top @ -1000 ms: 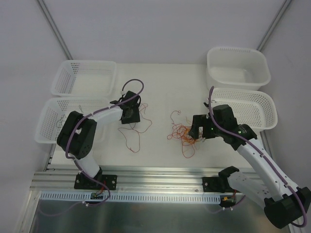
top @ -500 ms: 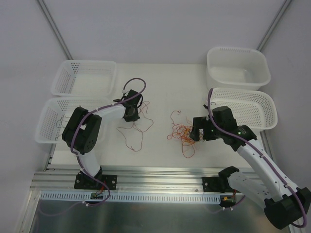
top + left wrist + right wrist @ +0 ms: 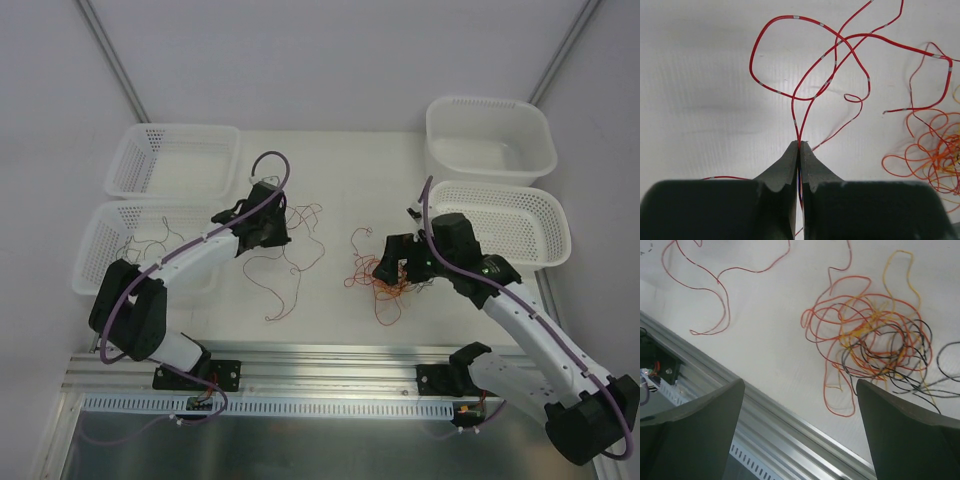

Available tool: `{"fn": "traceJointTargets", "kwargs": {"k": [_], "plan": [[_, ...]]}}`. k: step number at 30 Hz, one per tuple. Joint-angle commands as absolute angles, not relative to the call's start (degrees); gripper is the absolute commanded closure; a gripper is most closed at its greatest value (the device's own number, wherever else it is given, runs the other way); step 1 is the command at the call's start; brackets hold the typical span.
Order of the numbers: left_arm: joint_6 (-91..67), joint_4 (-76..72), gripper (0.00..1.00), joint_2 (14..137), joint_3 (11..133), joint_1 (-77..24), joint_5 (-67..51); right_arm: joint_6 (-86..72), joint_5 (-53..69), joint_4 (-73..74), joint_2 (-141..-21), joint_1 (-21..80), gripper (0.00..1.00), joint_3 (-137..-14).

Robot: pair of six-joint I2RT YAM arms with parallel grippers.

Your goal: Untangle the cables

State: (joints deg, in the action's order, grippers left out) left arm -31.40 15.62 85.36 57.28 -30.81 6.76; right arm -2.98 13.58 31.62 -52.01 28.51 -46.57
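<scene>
Right end effector point(image 3: 800, 385): fingers spread wide above the tangle (gripping nothing).
Cables point(image 3: 875, 340): orange, yellow and black knot lying on the counter point(image 3: 330, 160), right of centre in the top view.
Left end effector point(image 3: 799, 145): pinched tight on a red cable point(image 3: 793, 100), left of centre.

End of red cable point(image 3: 795, 120) visible right of left end effector point(image 3: 800, 144), tangle point(image 3: 935, 150) cut off at right edge

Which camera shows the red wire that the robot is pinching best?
The left wrist view: the red wire fills it, clamped in the shut left gripper. The top view shows thin loops beside that gripper; the right wrist view catches a red strand, maybe the same one.
</scene>
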Motion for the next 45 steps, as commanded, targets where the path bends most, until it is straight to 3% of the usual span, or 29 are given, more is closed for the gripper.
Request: {"fn": "traceJointTargets", "kwargs": {"k": [1,17,25,36,45], "plan": [[-33.57,15.73,1.0,81.48,56.25,-32.08,2.73,-7.29,19.33,20.49,-54.84,30.41,0.01,-46.59],[-34.19,16.78,1.0,73.22,56.16,-33.57,0.09,-16.7,17.67,0.18,-71.01,41.13,0.04,-45.18],[-31.29,18.46,1.0,68.38,55.72,-33.66,-3.86,-14.68,14.24,-1.14,-71.89,41.31,0.08,-45.53],[-28.39,21.18,1.0,65.39,54.93,-33.58,-6.33,-9.41,14.85,-0.26,-68.38,41.04,0.23,-49.13],[-26.02,21.88,1.0,66.18,55.9,-34.54,-8.35,-7.65,15.91,5.01,-69.78,41.13,0.24,-57.73]]}}
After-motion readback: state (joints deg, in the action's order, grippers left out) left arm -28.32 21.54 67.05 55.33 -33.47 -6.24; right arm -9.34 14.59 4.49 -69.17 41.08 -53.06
